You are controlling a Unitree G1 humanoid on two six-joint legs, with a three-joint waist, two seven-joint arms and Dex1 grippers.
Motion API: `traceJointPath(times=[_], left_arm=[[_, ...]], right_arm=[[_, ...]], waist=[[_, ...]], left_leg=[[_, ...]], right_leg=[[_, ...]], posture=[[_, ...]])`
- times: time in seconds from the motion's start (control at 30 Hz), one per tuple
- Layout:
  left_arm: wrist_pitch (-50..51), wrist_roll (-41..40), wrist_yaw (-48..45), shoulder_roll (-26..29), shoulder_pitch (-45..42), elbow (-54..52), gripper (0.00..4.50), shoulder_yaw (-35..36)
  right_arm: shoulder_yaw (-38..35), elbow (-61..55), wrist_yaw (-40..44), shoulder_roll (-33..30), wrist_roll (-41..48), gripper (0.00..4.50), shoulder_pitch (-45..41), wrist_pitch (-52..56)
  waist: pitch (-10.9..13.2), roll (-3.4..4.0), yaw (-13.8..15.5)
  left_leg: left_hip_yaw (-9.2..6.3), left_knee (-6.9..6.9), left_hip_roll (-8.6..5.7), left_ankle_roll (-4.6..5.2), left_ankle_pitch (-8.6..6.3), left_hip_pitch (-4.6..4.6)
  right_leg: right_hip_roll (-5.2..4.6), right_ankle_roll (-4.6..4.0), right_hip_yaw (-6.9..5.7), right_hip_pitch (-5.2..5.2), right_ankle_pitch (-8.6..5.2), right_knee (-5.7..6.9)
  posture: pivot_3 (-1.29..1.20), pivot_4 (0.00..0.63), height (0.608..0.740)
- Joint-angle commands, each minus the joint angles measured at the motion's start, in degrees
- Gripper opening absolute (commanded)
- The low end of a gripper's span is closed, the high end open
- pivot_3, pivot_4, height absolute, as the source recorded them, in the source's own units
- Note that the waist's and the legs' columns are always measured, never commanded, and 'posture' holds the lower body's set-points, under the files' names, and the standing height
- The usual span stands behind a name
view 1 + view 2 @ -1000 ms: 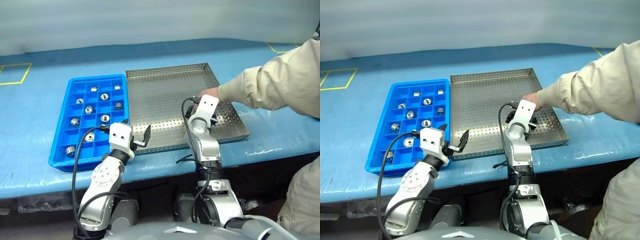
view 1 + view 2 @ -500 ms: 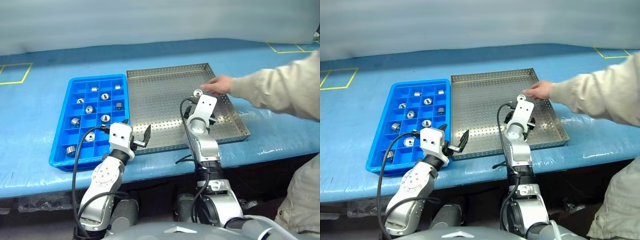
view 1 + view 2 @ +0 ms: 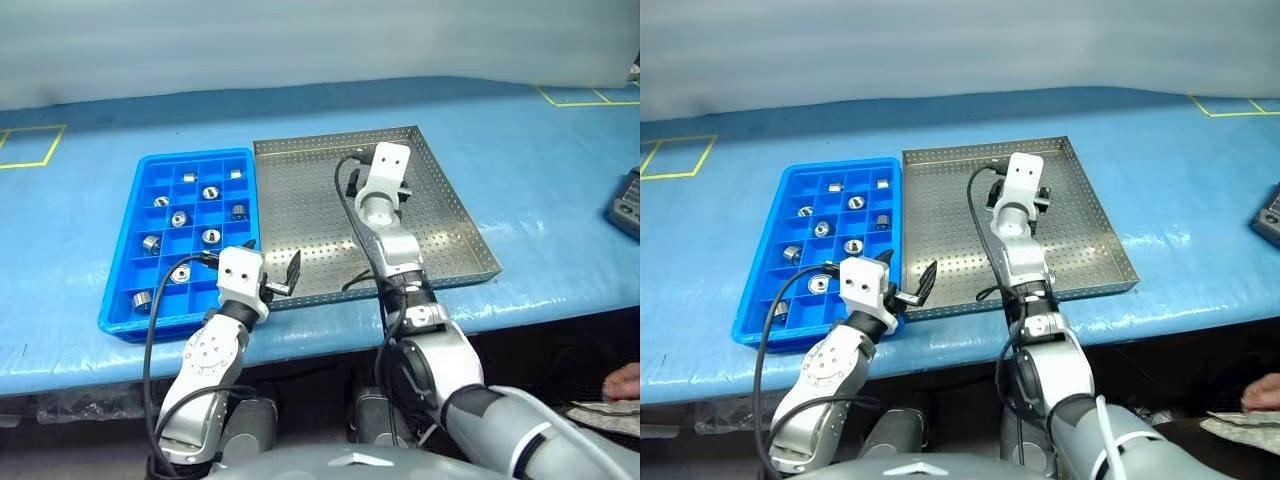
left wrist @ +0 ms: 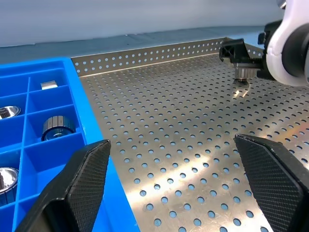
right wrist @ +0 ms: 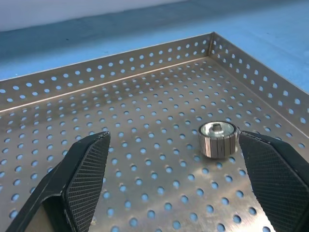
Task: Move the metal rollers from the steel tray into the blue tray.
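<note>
right gripper (image 5: 169, 193) released, jaws wide to straddle | roller (image 5: 218, 139) just ahead of right finger, on steel tray (image 5: 120, 63) | left gripper (image 4: 169, 183) released, idle beside blue tray (image 4: 29, 193)

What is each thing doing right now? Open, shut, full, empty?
left gripper: fingers open, holding nothing, by the steel tray's near edge.
right gripper: fingers open, holding nothing, over the steel tray.
steel tray: almost empty, one roller left.
metal roller: upright on the steel tray's floor, near the right finger.
blue tray: partly filled, rollers in several compartments.
</note>
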Motion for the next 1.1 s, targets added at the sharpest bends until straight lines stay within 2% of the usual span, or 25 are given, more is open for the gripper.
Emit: traceJointPath(times=[0.03,0.2,0.4,1.1], left_arm=[[-0.77,0.05,0.40,-0.19,0.31,-2.27,4.50,0.08],[-1.01,0.28,0.82,-0.16,0.80,-2.67,4.50,-0.08],[-1.11,0.62,1.23,-0.20,1.45,-3.11,4.50,-0.33],[-2.59,1.18,2.37,-1.13,1.16,-2.57,4.50,-1.62]], right_arm=[[-1.84,9.06,-0.31,-2.39,-0.41,4.46,-5.97,-5.64],[-3.77,22.73,-0.10,-5.58,0.03,4.46,-11.98,-11.32],[-5.44,32.00,1.03,-7.88,0.56,4.46,-14.91,-13.07],[-11.57,37.68,-2.28,-8.79,4.08,4.46,-15.08,-13.15]], waist=[[0.00,-0.01,0.11],[0.01,0.00,0.13],[0.01,0.00,0.07],[0.01,0.00,0.73]], left_leg=[[0.00,0.00,0.00,0.00,0.00,0.00],[0.00,-0.02,-0.01,0.00,0.00,0.00],[0.01,-0.09,-0.01,0.01,0.01,0.03],[0.01,-0.10,-0.01,0.02,0.01,0.05]], right_leg=[[0.00,0.00,0.00,0.00,0.00,0.00],[0.00,-0.01,0.01,0.01,0.00,0.00],[0.00,-0.03,0.03,0.00,0.00,0.00],[0.01,-0.03,0.05,0.01,0.00,0.00]], posture=[[0.18,0.150,0.740],[0.19,0.150,0.740],[0.20,0.150,0.740],[0.25,0.150,0.740]])
